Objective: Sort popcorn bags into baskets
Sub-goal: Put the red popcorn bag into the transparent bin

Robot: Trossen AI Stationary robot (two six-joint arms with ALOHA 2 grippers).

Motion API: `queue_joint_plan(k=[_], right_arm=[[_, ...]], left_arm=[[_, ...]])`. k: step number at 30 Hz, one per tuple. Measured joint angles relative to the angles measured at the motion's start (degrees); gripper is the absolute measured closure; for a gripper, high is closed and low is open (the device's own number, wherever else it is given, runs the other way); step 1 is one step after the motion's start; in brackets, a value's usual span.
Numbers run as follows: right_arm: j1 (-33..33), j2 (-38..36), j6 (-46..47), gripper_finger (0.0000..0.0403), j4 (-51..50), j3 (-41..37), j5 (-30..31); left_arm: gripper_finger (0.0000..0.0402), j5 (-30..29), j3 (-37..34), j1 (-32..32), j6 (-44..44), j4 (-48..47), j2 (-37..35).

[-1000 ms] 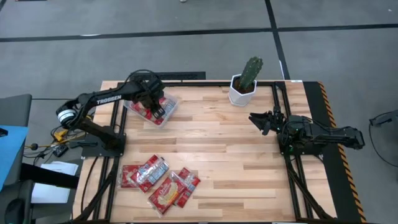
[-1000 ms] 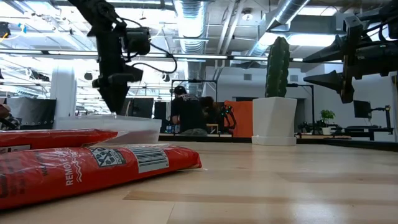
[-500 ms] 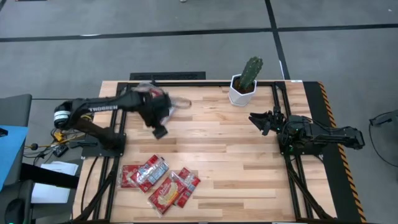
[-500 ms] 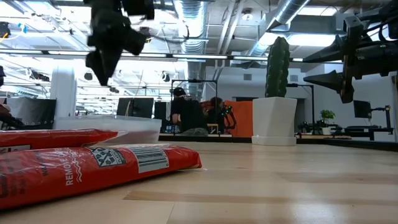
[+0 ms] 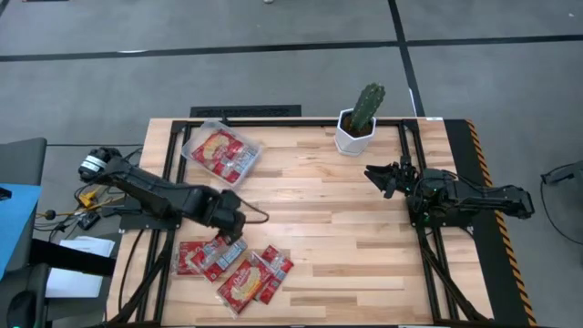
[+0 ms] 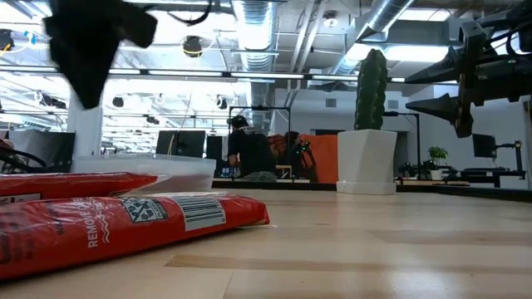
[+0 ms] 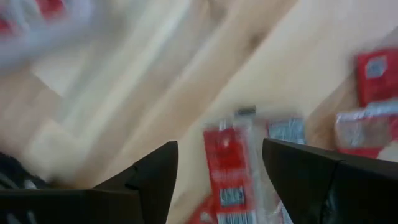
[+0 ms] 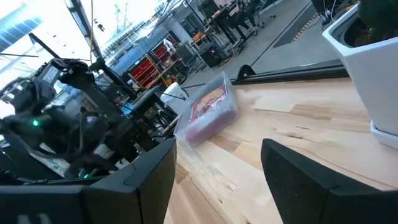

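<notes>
packet lies just at 6 o'clock of the spread-jawed left gripper, long axis 1-to-7; right gripper waits well apart, jaws spread.

Grey floor with dark seams; exposed ceiling ducts; person at desks

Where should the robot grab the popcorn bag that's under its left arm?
Probably from straight above, pinching across the narrow width of the popcorn bag, since it lies flat on the table. The left tool is open above it already, though neighbouring bags crowd its sides.
</notes>
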Motion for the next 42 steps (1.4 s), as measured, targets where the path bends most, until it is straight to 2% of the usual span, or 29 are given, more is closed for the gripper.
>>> queue_joint_plan(k=[4, 9, 15, 21, 28, 32, 38, 39, 42], right_arm=[[0.0, 0.0, 0.0, 0.0143, 0.0, 0.0, 0.0], [0.0, 0.0, 0.2, 0.0143, 0.0, 0.0, 0.0], [0.0, 0.0, 0.2, 0.0143, 0.0, 0.0, 0.0], [0.0, 0.0, 0.2, 0.0143, 0.0, 0.0, 0.0], [0.0, 0.0, 0.2, 0.0143, 0.0, 0.0, 0.1], [0.0, 0.0, 0.2, 0.0143, 0.0, 0.0, 0.1], [0.0, 0.0, 0.2, 0.0143, 0.0, 0.0, 0.2], [0.0, 0.0, 0.2, 0.0143, 0.0, 0.0, 0.2], [0.0, 0.0, 0.2, 0.0143, 0.0, 0.0, 0.2]], left_arm=[[0.0177, 2.4, -5.1, -2.1, -3.3, 5.6, 0.0], [0.0177, 3.0, -9.7, -2.6, -5.4, 6.8, 0.0], [0.0177, 9.5, -14.9, -2.6, -4.7, 17.5, 0.0], [0.0173, 10.6, -19.8, -2.6, -6.1, 21.9, 0.0], [0.0179, 17.3, -26.4, -2.5, -7.3, 32.8, -0.1], [0.023, 19.0, -27.9, -2.5, -8.8, 34.9, 0.0], [0.0372, 19.8, -28.4, -2.4, -7.7, 35.8, 0.0], [0.0384, 20.1, -28.4, -2.1, -8.0, 35.8, 0.0], [0.0387, 20.2, -28.0, -1.3, -8.9, 35.6, -0.1]])
